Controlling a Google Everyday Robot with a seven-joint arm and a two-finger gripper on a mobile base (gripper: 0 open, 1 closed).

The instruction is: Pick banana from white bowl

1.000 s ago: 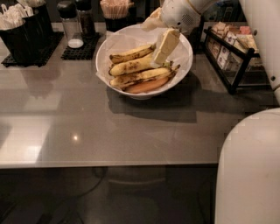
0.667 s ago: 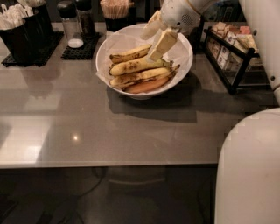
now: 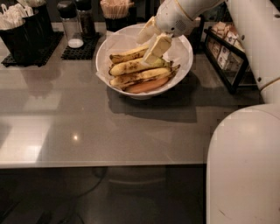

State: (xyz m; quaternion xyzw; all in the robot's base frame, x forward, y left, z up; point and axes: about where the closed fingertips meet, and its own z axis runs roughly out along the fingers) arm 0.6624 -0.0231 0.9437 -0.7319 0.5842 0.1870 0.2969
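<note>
The gripper (image 3: 151, 42) hangs over the white bowl (image 3: 183, 65) in the upper middle of the frame, its fingers spread apart. The banana (image 3: 131, 67) lies in the bowl just below it, with its right end under the lower fingertip.

Cream claw (image 3: 147, 47) on glossy white arm (image 3: 186, 13)

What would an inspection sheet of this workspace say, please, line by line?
Surface: grey table, glossy, one spot of glare.
Job's things: banana lies with three others in the paper-lined white bowl.
Clutter: black holders, shaker and stick cup at the back; wire rack at the right.
Claw: claw open, low over the bowl, close above the banana.
Cables: a dark cord below the counter's front edge.
Surroundings: robot's white body at lower right.
</note>
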